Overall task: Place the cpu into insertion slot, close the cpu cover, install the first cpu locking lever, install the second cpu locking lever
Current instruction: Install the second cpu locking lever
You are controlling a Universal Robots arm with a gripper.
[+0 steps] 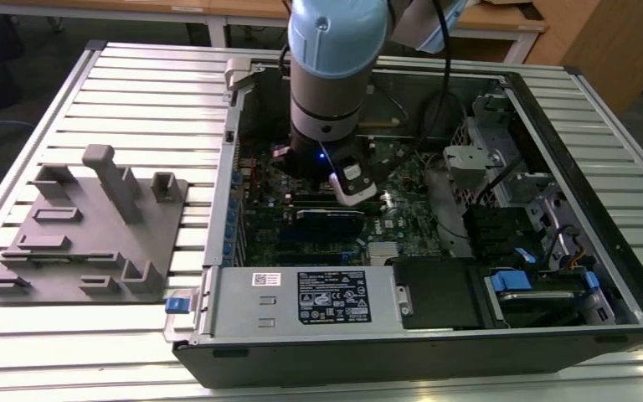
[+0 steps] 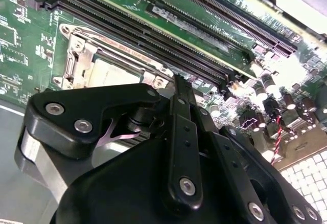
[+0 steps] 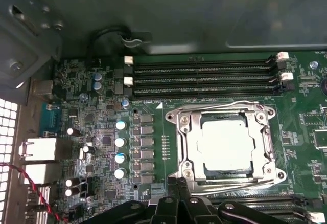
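The claw point(image 2: 176, 88) hangs low inside the open computer case point(image 1: 589, 151), its black fingers point(image 2: 180, 132) pressed together into one narrow stack with nothing pinched between them, the tip just beside the socket's near edge in both wrist views. Right past that tip sits the cpu point(image 3: 227, 141), its pale silvery top lying flat inside the insertion slot point(image 3: 223, 174), whose dark frame shows around the chip's edges. The cpu cover point(image 3: 190, 144) is down over it, the metal frame ringing the chip and the chip showing through the big square window. A thin wire locking lever point(image 3: 214, 107) runs along the far side of the cover; whether it is latched, I cannot tell. Beyond the socket lie the long black memory slots point(image 3: 202, 78) with white clips at their ends, and to the side a column of small silver capacitors point(image 3: 120, 149) on the green motherboard point(image 3: 168, 132). In the exterior view the grey-blue arm point(image 1: 338, 59) comes straight down into the case, which lies on a slatted metal bench point(image 1: 131, 100), and a grey fixture block point(image 1: 87, 230) rests on the bench at the exterior view's left, close beside the case.
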